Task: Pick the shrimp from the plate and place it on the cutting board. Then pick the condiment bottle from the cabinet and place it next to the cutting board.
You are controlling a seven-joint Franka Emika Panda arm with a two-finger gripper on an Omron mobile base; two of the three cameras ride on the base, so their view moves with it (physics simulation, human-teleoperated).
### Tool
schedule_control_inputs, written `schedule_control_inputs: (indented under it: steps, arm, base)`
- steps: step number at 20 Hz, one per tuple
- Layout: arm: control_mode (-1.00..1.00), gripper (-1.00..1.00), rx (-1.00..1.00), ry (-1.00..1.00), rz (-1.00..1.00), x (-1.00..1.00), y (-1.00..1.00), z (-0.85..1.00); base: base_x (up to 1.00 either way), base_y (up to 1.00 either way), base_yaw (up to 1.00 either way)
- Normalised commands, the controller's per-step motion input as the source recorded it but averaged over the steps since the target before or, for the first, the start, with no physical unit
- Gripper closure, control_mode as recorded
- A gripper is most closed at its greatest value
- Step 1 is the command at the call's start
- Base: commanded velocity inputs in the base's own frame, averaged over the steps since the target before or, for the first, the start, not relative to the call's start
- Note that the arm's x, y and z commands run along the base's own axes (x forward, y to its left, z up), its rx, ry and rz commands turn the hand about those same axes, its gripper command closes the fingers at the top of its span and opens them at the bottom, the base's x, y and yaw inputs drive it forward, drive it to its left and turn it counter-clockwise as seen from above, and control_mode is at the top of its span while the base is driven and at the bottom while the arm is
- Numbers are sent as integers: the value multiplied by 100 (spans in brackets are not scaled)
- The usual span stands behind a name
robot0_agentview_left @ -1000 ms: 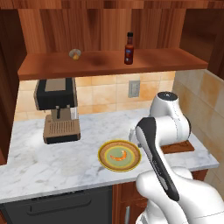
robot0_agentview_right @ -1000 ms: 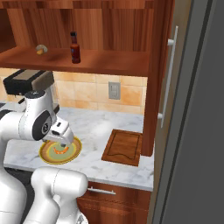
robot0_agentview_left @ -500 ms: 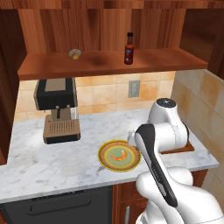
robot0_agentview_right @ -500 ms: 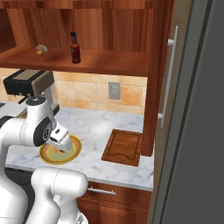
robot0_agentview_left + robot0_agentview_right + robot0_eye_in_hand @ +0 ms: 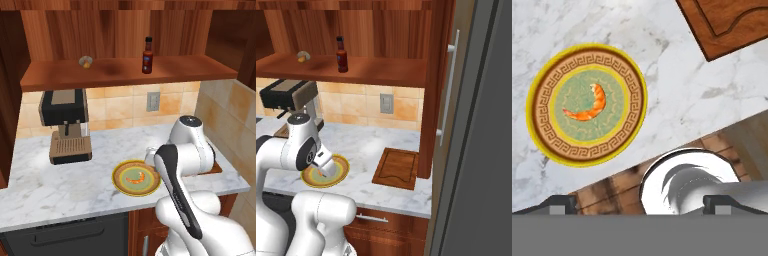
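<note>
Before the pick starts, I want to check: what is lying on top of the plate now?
On the plate lies one curled orange shrimp, on the pale green centre. In the right base view the arm covers part of the plate.

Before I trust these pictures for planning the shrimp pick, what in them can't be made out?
- Cutting board: left base view, mostly hidden behind the arm; hand view, cut off by the top edge.
- Plate: right base view, partly covered by the gripper, which also hides the shrimp there.
- Condiment bottle: label too small to read.
- Small round object on the cabinet shelf: too small to identify.
- Fingers: hand view, just the tips show.
</note>
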Motion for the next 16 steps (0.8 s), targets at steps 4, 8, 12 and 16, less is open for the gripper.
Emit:
schedule_control_inputs:
  steps: [4,8,12,16]
  arm:
    - [-100,-100,0,0,-14,17,2,-8]
    - [-100,-100,0,0,-12,23,0,-3]
    - [-100,-100,0,0,-7,23,0,-9]
    - [-100,-100,1,0,-1,17,5,-17]
  base:
    - [0,0,0]
    - [0,0,0]
    - [0,0,0]
    - [0,0,0]
